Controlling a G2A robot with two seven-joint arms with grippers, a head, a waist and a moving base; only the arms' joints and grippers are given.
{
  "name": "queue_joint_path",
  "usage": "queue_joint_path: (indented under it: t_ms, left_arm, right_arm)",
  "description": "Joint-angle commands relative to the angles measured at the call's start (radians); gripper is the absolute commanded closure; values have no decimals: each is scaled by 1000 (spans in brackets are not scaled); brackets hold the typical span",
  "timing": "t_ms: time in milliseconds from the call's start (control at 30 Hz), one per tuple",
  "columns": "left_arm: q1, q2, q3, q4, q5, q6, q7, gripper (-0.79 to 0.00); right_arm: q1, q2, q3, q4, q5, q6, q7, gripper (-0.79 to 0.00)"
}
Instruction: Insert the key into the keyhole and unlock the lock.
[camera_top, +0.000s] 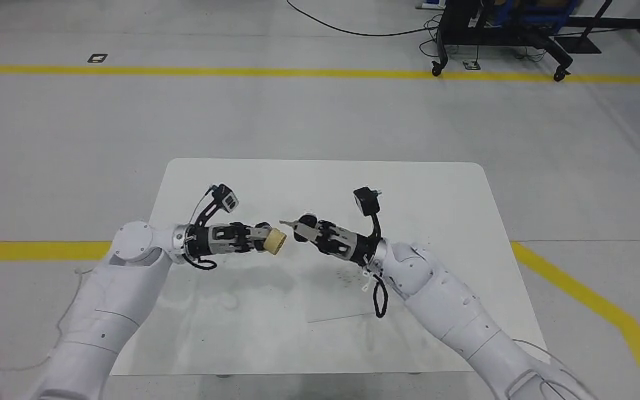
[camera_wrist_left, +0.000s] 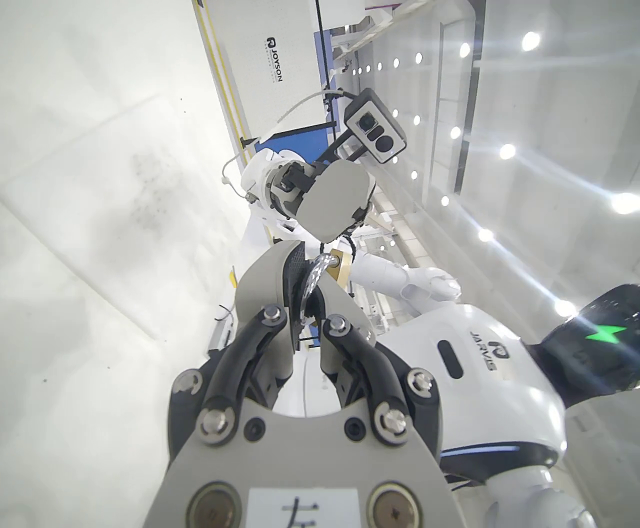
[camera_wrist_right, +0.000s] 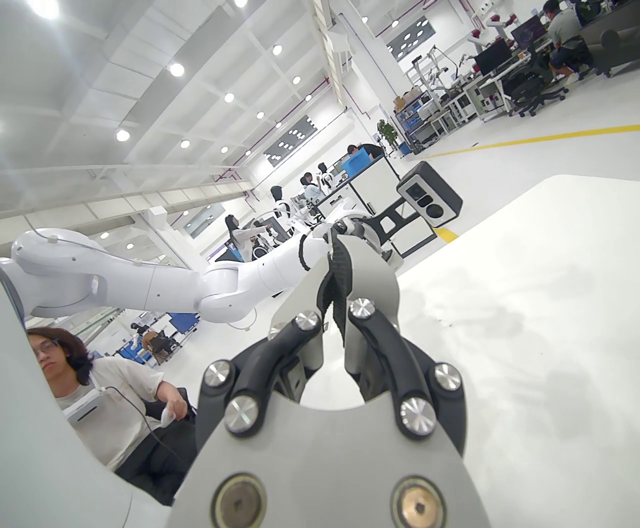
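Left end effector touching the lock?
Touching. Left wrist view shows the left end effector clamped on the silver shackle of the lock, with no gap.

Light was bright and even, from ceiling lamps (camera_wrist_left: 531, 40); they flared into streaks in left wrist view; wrist-view edges bowed.

This is a big robotics lab hall: a grey floor (camera_top: 300, 120) with yellow lines (camera_top: 300, 72), a high white ceiling (camera_wrist_right: 100, 115) with round lamps (camera_wrist_right: 176, 69), desks (camera_wrist_right: 475, 95) with monitors (camera_wrist_right: 492, 55), and a white bench (camera_top: 430, 190).
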Motion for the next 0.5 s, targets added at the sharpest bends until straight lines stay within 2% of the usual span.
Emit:
queue_joint_path:
  t_ms: [0, 100, 233, 467]
  left_arm:
    - [-6, -2, 3, 10, -22, 50, -10, 0]
    - [-15, -7, 12, 26, -65, 111, -32, 0]
    - [-25, -12, 21, 40, -69, 122, -44, 0]
    - [-27, -15, 15, 51, -84, 107, -29, 0]
  right_arm:
    - [-24, 9, 7, -24, 61, 30, 57, 0]
    - [-69, 32, 37, -89, 177, 98, 167, 0]
    - [-132, 58, 93, -200, 283, 179, 259, 0]
    - [-146, 63, 108, -231, 302, 188, 268, 0]
